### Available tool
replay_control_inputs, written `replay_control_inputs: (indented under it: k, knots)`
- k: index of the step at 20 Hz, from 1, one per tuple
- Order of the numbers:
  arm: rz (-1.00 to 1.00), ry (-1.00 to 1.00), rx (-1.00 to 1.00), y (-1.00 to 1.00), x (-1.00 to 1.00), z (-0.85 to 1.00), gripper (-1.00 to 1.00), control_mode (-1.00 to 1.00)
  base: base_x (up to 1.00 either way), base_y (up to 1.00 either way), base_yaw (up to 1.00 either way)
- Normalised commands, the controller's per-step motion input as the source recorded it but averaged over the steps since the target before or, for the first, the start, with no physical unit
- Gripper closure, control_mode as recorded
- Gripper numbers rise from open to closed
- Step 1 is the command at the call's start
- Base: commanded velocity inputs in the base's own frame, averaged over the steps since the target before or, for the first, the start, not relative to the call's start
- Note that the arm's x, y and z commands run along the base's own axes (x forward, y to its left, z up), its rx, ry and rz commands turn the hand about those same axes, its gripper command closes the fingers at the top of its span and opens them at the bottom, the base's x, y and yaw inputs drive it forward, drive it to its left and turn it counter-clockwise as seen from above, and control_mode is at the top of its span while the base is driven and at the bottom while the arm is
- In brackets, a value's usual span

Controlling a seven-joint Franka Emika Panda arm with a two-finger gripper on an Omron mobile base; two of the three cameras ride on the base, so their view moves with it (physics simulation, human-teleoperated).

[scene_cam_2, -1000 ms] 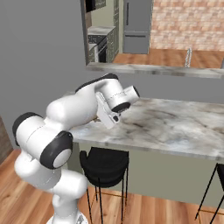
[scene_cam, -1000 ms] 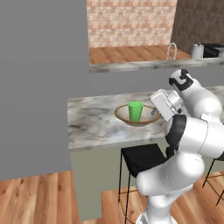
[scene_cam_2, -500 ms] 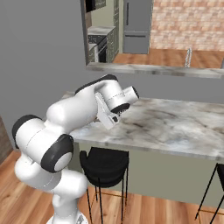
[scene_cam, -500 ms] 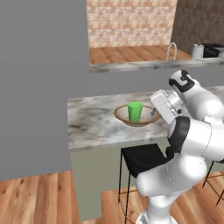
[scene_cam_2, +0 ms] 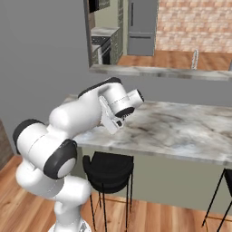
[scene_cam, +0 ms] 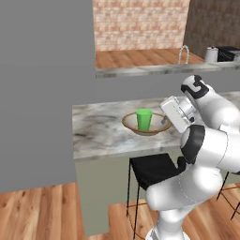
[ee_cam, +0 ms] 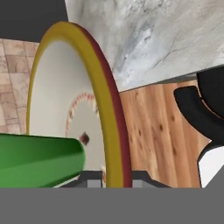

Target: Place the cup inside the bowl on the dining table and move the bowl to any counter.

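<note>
The green cup [scene_cam: 144, 119] stands upright inside the wide brown-rimmed bowl [scene_cam: 146, 126], which is held up off the marble dining table [scene_cam: 93, 136]. My gripper [scene_cam: 165, 121] is at the bowl's right rim, shut on it. In the hand view the bowl's rim [ee_cam: 109, 109] runs between the two fingertips [ee_cam: 94, 181], my gripper [ee_cam: 116, 180] pinches it, and the cup [ee_cam: 39, 159] lies across the lower left. The hand [scene_cam_2: 118, 113] hides the bowl in the right base view.
A black stool [scene_cam: 150, 168] stands under the dining table in front of the bowl. Behind the table is a counter [scene_cam: 150, 69] with a faucet [scene_cam: 185, 54] and a brick wall. A grey wall [scene_cam: 37, 93] closes the left side.
</note>
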Motion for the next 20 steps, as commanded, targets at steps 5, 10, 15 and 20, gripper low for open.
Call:
replay_control_inputs:
  k: [5, 10, 15, 20]
  knots:
    - [0.0, 0.0, 0.0, 0.0, 0.0, 0.0, 1.0, 1.0, -0.75, 0.0, 0.0]
    - [0.0, 0.0, 0.0, 0.0, 0.0, 0.0, 1.0, 1.0, -0.57, 0.0, 0.0]
    - [0.0, 0.0, 0.0, 0.0, 0.0, 0.0, 1.0, 1.0, -0.33, 0.0, 0.0]
    - [0.0, 0.0, 0.0, 0.0, 0.0, 0.0, 1.0, 1.0, -0.21, -0.05, 0.0]
